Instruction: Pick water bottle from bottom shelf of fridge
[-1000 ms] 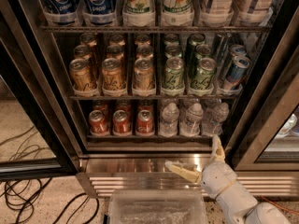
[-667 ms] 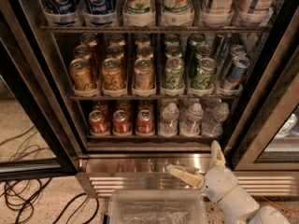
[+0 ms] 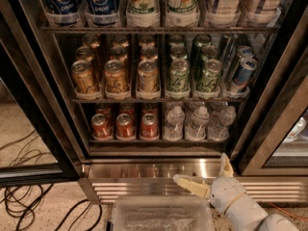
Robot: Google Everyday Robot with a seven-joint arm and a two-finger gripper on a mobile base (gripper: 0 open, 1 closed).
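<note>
The fridge [image 3: 202, 170] stands open with a shiny steel base. On its bottom shelf [image 3: 159, 140], three clear water bottles [image 3: 174, 123] with white caps stand in the right lanes, beside three red soda cans [image 3: 125, 126] on the left. My gripper [image 3: 206, 174] is low in front of the steel base, below and right of the bottles, not touching them. Its two cream fingers [image 3: 191, 185] are spread wide, one pointing left and one pointing up, with nothing between them.
Gold and green cans [image 3: 147, 76] fill the middle rack; large Pepsi and 7UP bottles [image 3: 142, 4] stand above. A clear plastic bin [image 3: 161, 214] sits at the bottom centre. Black cables [image 3: 29, 201] lie on the floor at left. A black door frame [image 3: 274, 109] angles at right.
My gripper has shifted slightly to the right and a little lower in front of the fridge base. The bottles and cans have not moved.
</note>
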